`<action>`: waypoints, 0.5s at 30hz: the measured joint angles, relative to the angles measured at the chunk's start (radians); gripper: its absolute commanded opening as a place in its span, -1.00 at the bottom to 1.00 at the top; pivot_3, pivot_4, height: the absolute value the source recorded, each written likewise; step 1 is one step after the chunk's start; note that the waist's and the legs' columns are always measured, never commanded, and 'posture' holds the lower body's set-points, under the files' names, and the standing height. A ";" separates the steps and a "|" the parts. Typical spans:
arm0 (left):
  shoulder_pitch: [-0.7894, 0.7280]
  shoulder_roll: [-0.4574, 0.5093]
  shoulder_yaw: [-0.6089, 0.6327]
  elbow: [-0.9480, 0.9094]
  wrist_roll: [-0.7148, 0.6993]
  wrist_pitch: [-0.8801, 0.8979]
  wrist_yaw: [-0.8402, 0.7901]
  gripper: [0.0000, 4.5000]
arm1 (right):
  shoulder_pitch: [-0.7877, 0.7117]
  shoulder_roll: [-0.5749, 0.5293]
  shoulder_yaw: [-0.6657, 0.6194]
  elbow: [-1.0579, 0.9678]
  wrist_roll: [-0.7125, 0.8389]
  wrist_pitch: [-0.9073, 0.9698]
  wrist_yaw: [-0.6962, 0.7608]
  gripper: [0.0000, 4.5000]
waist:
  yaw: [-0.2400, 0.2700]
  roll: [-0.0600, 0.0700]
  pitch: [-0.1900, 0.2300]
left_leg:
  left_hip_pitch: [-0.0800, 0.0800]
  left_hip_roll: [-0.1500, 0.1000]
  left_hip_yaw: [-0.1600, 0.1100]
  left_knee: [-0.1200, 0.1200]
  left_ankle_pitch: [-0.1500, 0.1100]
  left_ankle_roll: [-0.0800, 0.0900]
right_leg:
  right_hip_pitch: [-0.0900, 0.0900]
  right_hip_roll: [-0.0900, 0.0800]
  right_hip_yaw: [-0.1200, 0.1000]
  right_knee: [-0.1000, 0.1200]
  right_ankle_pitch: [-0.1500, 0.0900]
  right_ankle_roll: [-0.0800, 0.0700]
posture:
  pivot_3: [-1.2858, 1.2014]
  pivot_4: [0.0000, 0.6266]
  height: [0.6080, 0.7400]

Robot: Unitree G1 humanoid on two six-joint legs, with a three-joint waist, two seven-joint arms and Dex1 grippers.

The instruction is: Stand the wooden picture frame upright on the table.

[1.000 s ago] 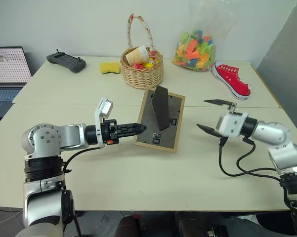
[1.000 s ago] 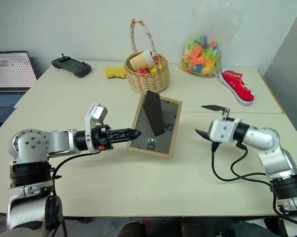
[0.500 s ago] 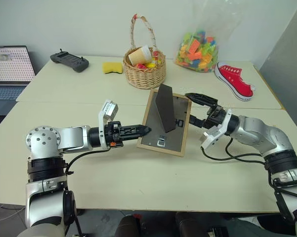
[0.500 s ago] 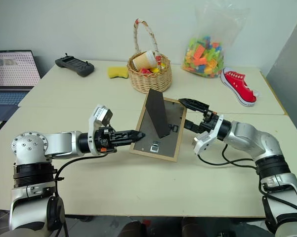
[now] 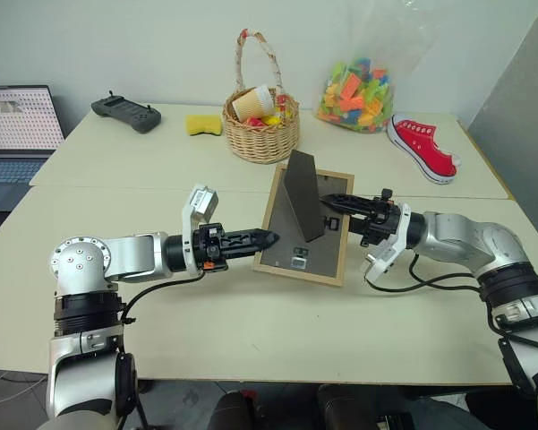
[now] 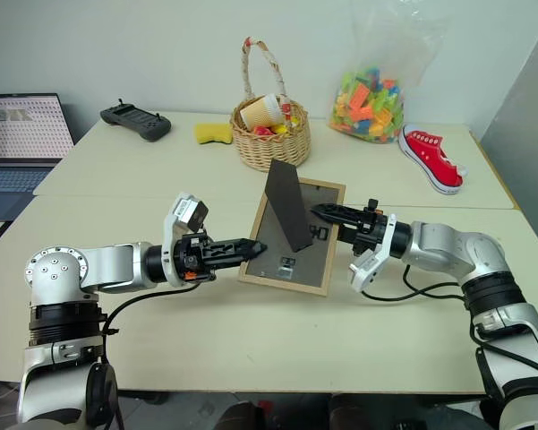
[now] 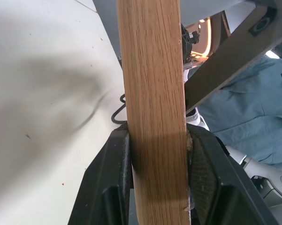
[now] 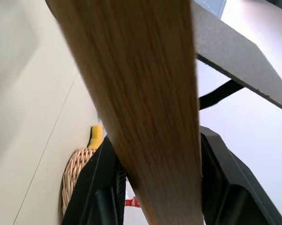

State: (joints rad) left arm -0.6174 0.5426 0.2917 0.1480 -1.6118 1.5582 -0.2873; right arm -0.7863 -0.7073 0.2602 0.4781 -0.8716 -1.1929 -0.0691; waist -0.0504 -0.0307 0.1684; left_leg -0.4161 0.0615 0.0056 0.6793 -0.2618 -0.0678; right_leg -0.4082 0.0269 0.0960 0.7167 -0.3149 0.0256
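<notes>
Bright even indoor light, soft shadows on table (image 5: 251, 340); wrist views mostly sharp

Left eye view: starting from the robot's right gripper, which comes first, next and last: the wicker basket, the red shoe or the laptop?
From the right gripper:
1. The wicker basket, behind it, toward the table's middle.
2. The red shoe, at the far right. This one is close to the basket's distance, so hard to call.
3. The laptop, off the far left edge.

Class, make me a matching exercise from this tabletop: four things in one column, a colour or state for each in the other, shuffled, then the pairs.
Things:
1. wooden picture frame
2. sneaker
3. sponge
4. laptop

States:
A. yellow, beside the basket
B. open, screen lit
C. red, lying on the table
D. gripped at both side edges

Pairs: 1-D, 2-C, 3-A, 4-B
</notes>
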 measured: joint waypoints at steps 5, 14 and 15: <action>0.006 0.023 -0.004 0.007 -0.039 -0.044 0.036 0.48 | 0.000 -0.008 0.001 0.012 0.025 -0.013 -0.004 -0.41 | -0.001 0.000 0.000 | 0.000 0.000 0.000 0.000 0.000 0.000 | 0.000 0.000 0.000 0.000 0.000 0.000 | 0.03 -0.52 1.00; 0.085 0.205 0.018 -0.082 0.115 -0.177 -0.023 1.00 | 0.045 0.042 0.076 0.061 0.672 0.272 0.467 -0.41 | -0.013 0.000 0.000 | 0.002 0.002 -0.002 -0.001 0.000 0.000 | 0.003 0.000 -0.001 -0.001 0.000 0.000 | 0.03 -0.52 1.00; 0.125 0.246 0.015 -0.148 0.180 -0.210 -0.056 1.00 | 0.071 0.071 0.075 0.026 0.808 0.404 0.571 -0.41 | -0.016 0.000 0.000 | 0.002 0.003 -0.003 -0.002 0.000 0.000 | 0.003 0.000 -0.001 -0.001 0.000 0.000 | 0.03 -0.52 1.00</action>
State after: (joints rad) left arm -0.4926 0.7889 0.3071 0.0002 -1.4322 1.3485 -0.3433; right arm -0.7156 -0.6358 0.3351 0.5039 -0.0637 -0.7885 0.5021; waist -0.0660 -0.0308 0.1686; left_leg -0.4144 0.0648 0.0029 0.6777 -0.2618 -0.0678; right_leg -0.4048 0.0273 0.0946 0.7153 -0.3150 0.0253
